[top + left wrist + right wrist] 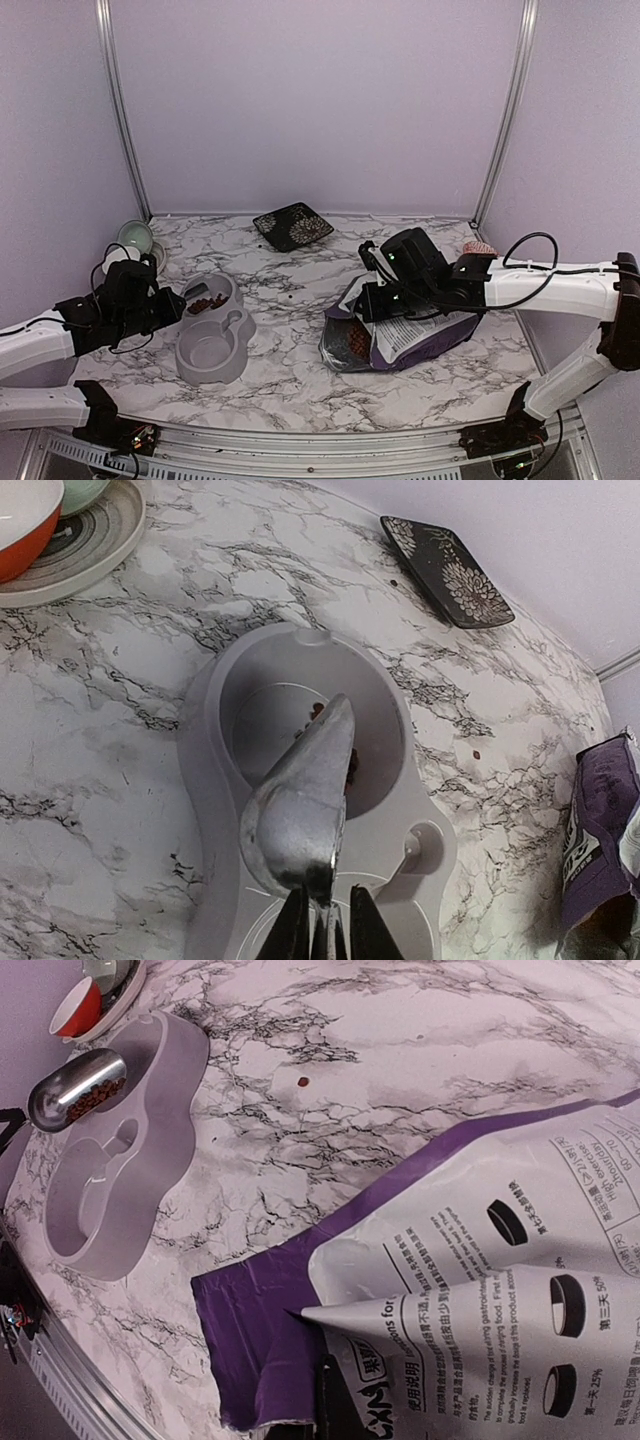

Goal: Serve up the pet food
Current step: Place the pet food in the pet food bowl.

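A shiny metal scoop (303, 802) hangs tilted over the far compartment of the grey double bowl (205, 730), and my left gripper (327, 930) is shut on its handle. Pet food (97, 1098) lies in the scoop's mouth, and a few pellets (352, 765) show in the compartment beneath it. The near compartment (208, 355) holds nothing. The purple-and-white bag (410, 335) lies on its side to the right, with kibble (351, 343) showing in its open mouth. My right gripper (376, 300) is shut on the bag's upper edge (400, 1310), its fingers mostly hidden by the fold.
A black flowered plate (293, 225) lies at the back. Stacked bowls on a plate (137, 240) stand at the back left, just behind the left arm. One stray pellet (303, 1082) lies on the marble between the bowl and the bag.
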